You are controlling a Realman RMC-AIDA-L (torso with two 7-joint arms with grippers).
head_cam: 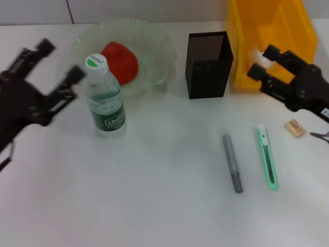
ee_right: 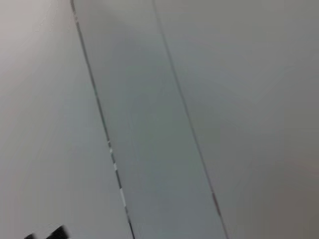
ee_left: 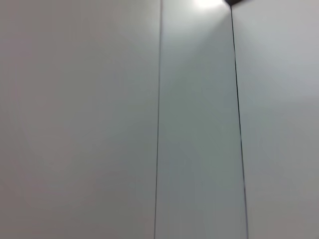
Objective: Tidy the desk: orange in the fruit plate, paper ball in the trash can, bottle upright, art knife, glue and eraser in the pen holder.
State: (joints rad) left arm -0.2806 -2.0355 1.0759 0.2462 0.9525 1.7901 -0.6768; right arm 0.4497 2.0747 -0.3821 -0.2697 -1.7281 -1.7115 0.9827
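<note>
The clear bottle with a white and green cap stands upright in front of the pale green fruit plate, which holds the red-orange fruit. My left gripper is open just left of the bottle, not touching it. My right gripper is open, above the front left corner of the yellow bin. The grey glue stick, green art knife and tan eraser lie on the table. The black mesh pen holder stands behind them.
The pen holder stands close to the left of the yellow bin. A thin dark cable end lies at the right edge near the eraser. Both wrist views show only pale wall panels with thin seams.
</note>
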